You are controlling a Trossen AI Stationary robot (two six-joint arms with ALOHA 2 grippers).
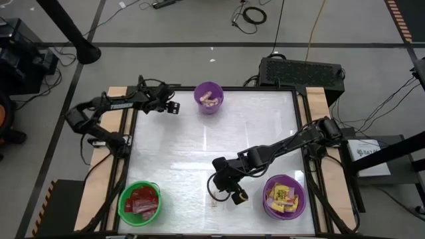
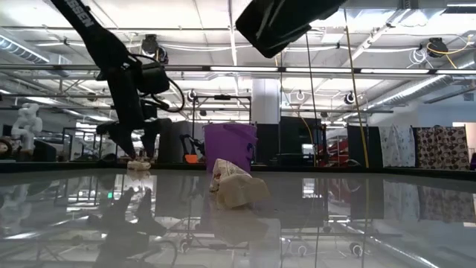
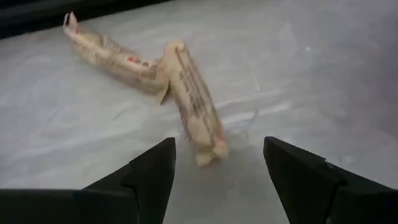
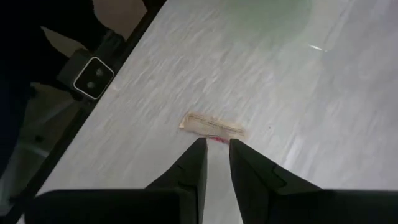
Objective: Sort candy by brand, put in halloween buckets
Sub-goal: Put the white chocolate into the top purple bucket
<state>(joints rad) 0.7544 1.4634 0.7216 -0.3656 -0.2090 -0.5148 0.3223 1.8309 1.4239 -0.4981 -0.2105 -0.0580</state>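
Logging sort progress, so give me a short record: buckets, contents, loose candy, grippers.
green bucket: red packets
purple bucket by left arm: tan pieces
purple bucket by right arm: yellow packets
left gripper: open, facing two loose tan sweets
right gripper: well above one loose tan sweet

Colours on the white, faintly streaked table (image 1: 186, 159)

Bright green bucket (image 1: 139, 202) with red packets (image 1: 141, 200) at its near left corner; purple bucket (image 1: 284, 197) with yellow, dark-printed packets (image 1: 284, 194) at near right; second purple bucket (image 1: 208, 97) with pale tan pieces (image 1: 210, 98) at far edge. Loose tan wrappers (image 3: 149, 71) with dark and red print. Black arms.
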